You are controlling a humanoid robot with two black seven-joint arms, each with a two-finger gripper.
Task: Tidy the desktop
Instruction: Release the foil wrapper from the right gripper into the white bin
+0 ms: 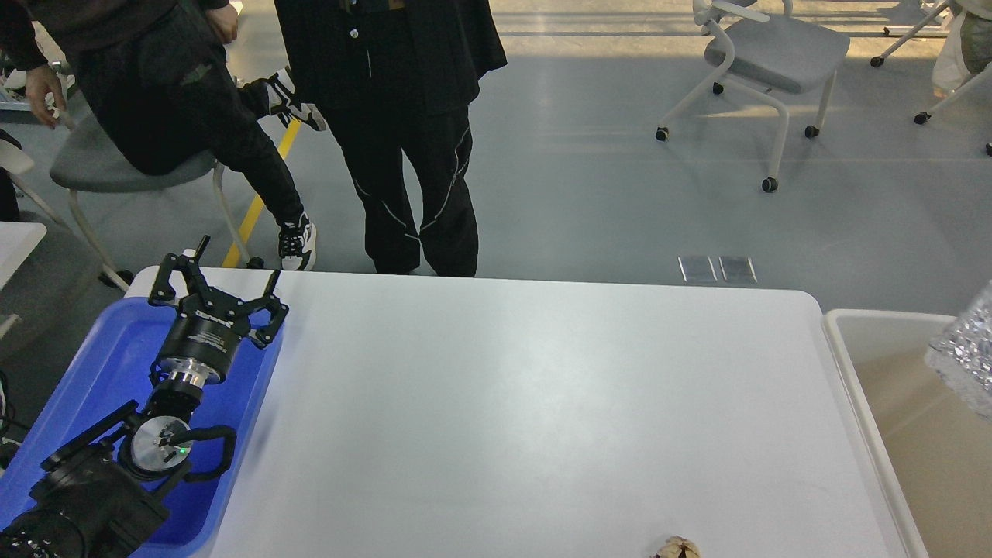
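While the white desktop (527, 411) is seen spanning between a blue tray (85, 372) and a beige bin (860, 403), the left gripper (235, 267) is held spread wide and empty above the tray's far corner.

White worktop (542, 403); blue tray (101, 372); beige bin (860, 387); black left hand (236, 271); grey floor (589, 155) with a yellow line (260, 198).

Tray (93, 372) on desktop's (527, 403) left end, bin (860, 387) beside its right.
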